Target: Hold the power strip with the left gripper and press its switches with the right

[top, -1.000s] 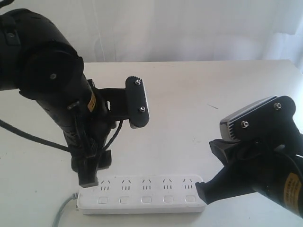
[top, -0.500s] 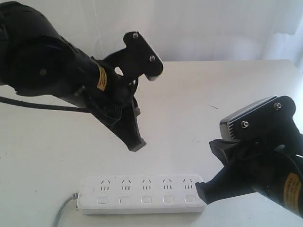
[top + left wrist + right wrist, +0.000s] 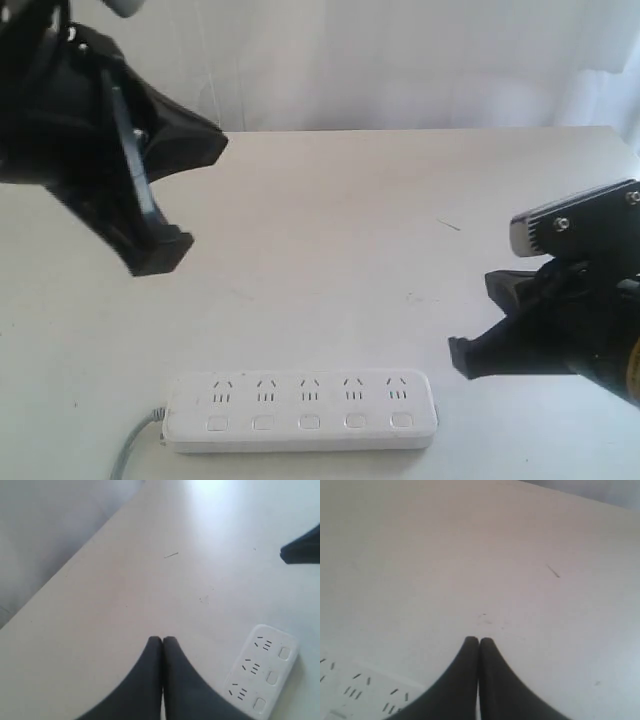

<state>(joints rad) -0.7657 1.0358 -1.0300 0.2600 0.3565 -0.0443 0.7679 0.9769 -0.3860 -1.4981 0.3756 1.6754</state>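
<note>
The white power strip [image 3: 300, 410] lies flat near the table's front edge, with its five switches [image 3: 309, 422] in a row below the sockets and its grey cord [image 3: 128, 456] leaving at the left end. Nothing touches it. My left gripper [image 3: 158, 258] hangs high at the far left, well clear of the strip; its fingertips [image 3: 162, 639] are pressed together and hold nothing. The strip's end [image 3: 261, 671] shows beside them. My right gripper [image 3: 467, 358] hovers just right of and above the strip's right end, its fingertips [image 3: 479, 640] shut and empty, with the strip [image 3: 355, 690] off to one side.
The white table [image 3: 380, 220] carries a small dark scratch mark [image 3: 447, 225] towards the right. A pale curtain hangs behind the table's far edge. The other arm's tip [image 3: 302, 550] shows at the edge of the left wrist view.
My left gripper has lifted off the strip's left end and swung up and to the far left. My right gripper has drawn back to the right, off the strip's right end.
</note>
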